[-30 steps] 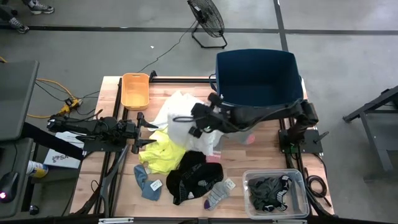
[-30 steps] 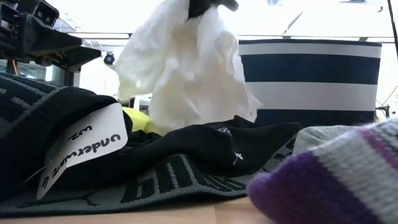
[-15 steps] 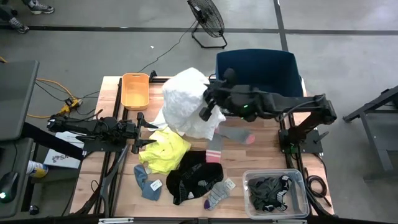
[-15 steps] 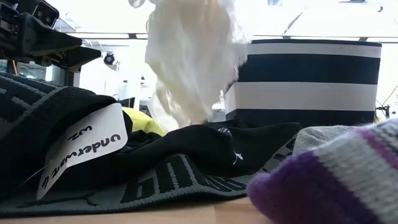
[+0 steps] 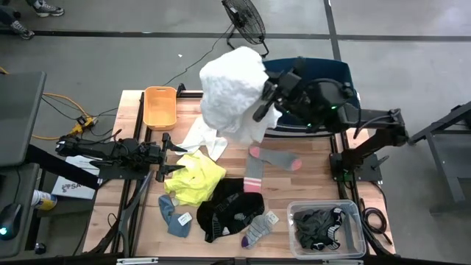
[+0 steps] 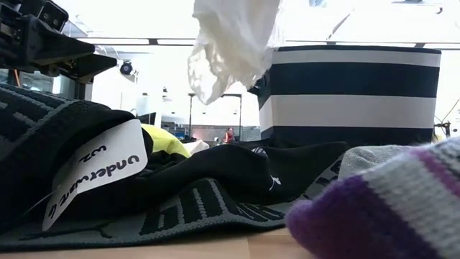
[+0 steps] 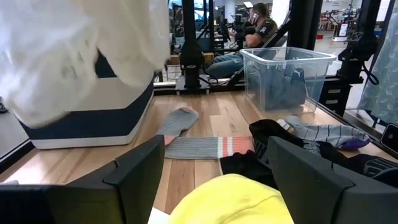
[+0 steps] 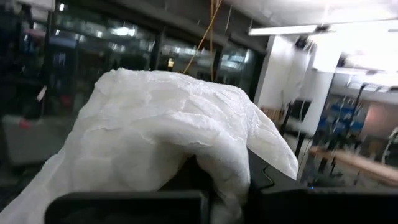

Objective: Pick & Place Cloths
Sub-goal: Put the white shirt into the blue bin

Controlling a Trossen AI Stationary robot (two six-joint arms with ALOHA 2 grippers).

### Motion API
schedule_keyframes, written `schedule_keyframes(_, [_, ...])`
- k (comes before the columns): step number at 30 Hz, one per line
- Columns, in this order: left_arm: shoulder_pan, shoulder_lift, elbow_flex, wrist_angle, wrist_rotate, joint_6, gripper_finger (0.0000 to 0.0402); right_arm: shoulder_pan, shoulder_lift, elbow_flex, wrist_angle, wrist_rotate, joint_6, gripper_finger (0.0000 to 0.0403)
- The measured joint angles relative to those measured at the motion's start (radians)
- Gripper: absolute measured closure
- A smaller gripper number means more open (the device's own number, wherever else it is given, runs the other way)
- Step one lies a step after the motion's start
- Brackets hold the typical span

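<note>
Grey concrete floor surrounds your wooden table (image 5: 309,184), with a floor fan (image 5: 244,26) beyond its far edge and a seated person (image 7: 252,37) in the room behind. Your right gripper (image 5: 266,103) is raised near the navy tub's (image 5: 324,77) left rim, fingers pinched on the white cloth (image 5: 232,92), which hangs clear of the table; in the low view its hem (image 6: 230,50) dangles beside the tub's striped wall (image 6: 352,93). Your left gripper (image 5: 171,153) rests low at the table's left, fingers spread, just beside the yellow cloth (image 5: 195,179). Bare wood lies between tub and the grey sock (image 5: 268,160) with pink ends. Near the front edge lie a black cloth (image 5: 228,206), a blue-grey sock (image 5: 173,215) and a purple-toed sock (image 5: 256,232). A white tag (image 6: 93,180) on the black cloth reads "underwear" upside down. An orange tray (image 5: 160,107) sits at the far left corner, a clear bin (image 5: 325,227) of dark cloths at the front right.
</note>
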Motion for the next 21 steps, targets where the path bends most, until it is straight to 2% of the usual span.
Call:
schedule_keyframes(9, [0.000, 0.000, 0.000, 0.000, 0.000, 0.000, 0.0121, 0.000, -0.046, 0.000, 0.296, -0.010, -0.258, 0.0383])
schedule_keyframes(15, [0.000, 0.000, 0.000, -0.001, 0.000, 0.000, 0.0121, 0.001, -0.073, 0.000, 0.429, 0.007, -0.411, 0.0383])
schedule_keyframes(21, [0.000, 0.000, 0.000, -0.001, 0.000, 0.000, 0.0121, 0.001, -0.097, 0.000, 0.510, 0.122, -0.550, 0.0383])
